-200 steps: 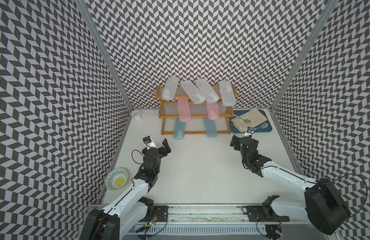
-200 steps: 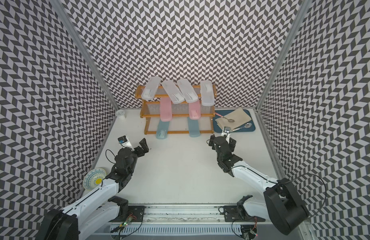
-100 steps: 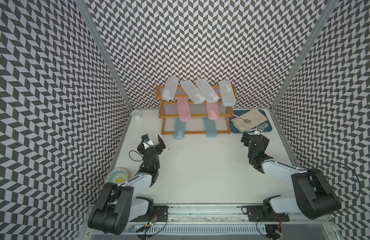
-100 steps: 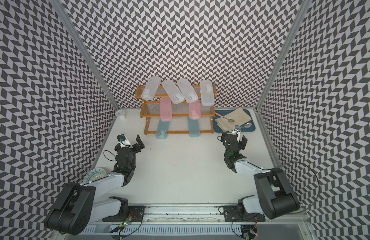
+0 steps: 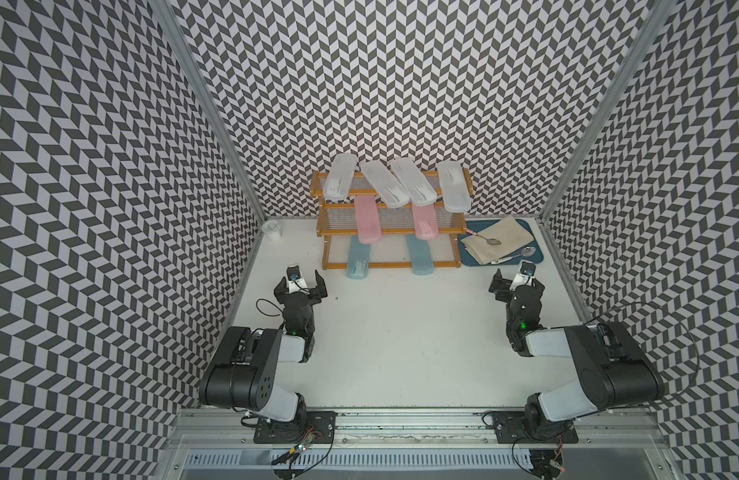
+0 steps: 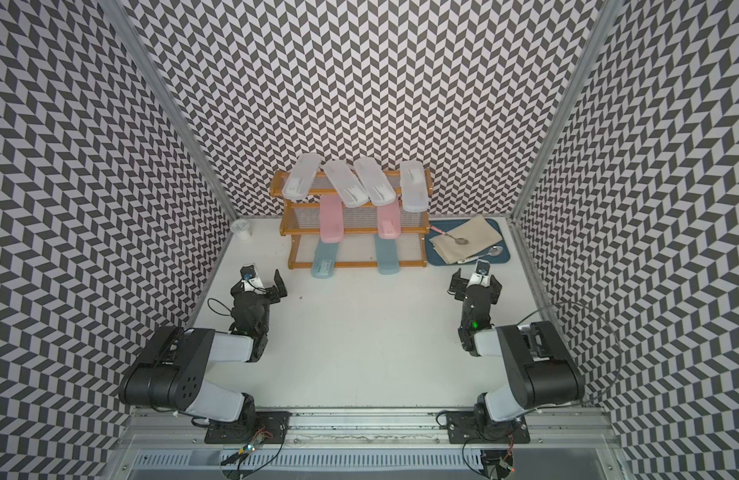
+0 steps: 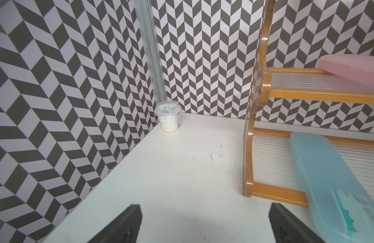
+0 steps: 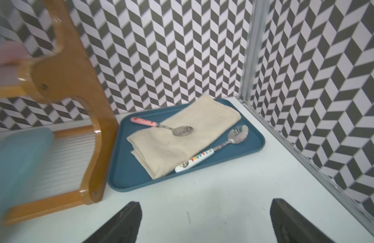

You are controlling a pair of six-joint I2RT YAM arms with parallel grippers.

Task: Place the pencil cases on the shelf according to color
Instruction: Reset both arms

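Observation:
The shelf (image 5: 388,264) stands against the back wall in both top views. Several frosted white pencil cases (image 5: 338,176) lie across its top tier. Two pink cases (image 5: 368,220) (image 5: 424,222) sit on the middle tier and two teal cases (image 5: 357,259) (image 5: 419,258) on the bottom tier. My left gripper (image 5: 300,286) is open and empty in front of the shelf's left end (image 7: 255,105), with a teal case (image 7: 329,185) close beside it. My right gripper (image 5: 517,284) is open and empty off the shelf's right end (image 8: 97,126).
A blue tray (image 5: 467,259) holding a beige cloth (image 5: 496,241) and two spoons sits right of the shelf, just ahead of my right gripper (image 8: 205,208). A small white cup (image 5: 272,230) stands in the back left corner. Patterned walls close three sides.
Both arms have folded back toward their bases. The right gripper has shifted right, toward the tray. Both grippers have stayed open and empty.

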